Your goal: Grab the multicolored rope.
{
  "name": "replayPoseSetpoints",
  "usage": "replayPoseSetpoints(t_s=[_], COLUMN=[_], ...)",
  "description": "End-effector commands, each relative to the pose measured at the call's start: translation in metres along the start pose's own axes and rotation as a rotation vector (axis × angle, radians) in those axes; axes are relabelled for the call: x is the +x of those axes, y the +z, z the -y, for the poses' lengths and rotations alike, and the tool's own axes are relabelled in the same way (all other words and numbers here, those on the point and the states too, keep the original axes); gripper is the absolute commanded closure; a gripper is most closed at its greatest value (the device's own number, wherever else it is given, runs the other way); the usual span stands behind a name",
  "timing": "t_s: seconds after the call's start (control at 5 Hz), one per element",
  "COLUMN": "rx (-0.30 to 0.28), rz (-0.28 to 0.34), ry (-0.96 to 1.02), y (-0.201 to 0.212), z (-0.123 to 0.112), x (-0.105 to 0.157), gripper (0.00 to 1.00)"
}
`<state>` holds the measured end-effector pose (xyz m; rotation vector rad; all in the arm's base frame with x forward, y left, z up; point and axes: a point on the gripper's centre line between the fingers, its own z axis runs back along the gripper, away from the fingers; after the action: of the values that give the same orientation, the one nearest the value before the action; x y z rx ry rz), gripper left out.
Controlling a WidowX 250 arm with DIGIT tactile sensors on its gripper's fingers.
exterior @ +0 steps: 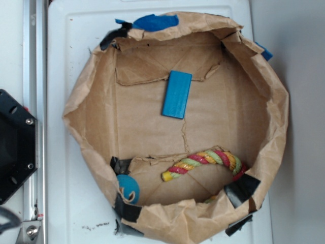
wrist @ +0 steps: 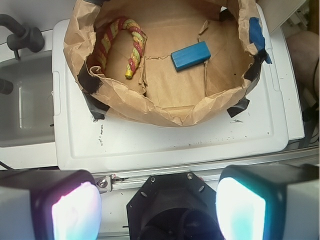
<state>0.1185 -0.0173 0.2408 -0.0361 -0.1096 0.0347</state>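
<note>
Gripper [wrist: 157,207] nearest wrist camera, pads spread, empty, parked outside paper bag [wrist: 165,107]. Multicolored rope [wrist: 120,45] curved on bag floor against wall, well apart from blue block [wrist: 190,55]. Risks: descent crumpling raised rim; fingers snagging wall beside rope.

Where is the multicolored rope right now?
In the exterior view the multicolored rope lies curved inside the brown paper bag, at its lower right, right of the teal ball and below the blue block.

The multicolored rope [exterior: 205,161] lies curved inside the paper bag [exterior: 81,101], apart from the blue block [exterior: 177,94].
</note>
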Motion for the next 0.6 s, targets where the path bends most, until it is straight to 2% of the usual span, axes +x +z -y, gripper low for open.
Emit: replayPoseSetpoints(t_s=[0.0, 0.2, 0.4], rx=[-0.021, -0.006, -0.100], rz=[0.007, 0.005, 0.021], ry=[0.010, -0.060, -0.267], y=[-0.022, -0.034, -0.052], z=[0.001, 0.005, 0.005], x=[0.073, 0.090, 0.102], gripper=[0.00, 0.00, 0.00])
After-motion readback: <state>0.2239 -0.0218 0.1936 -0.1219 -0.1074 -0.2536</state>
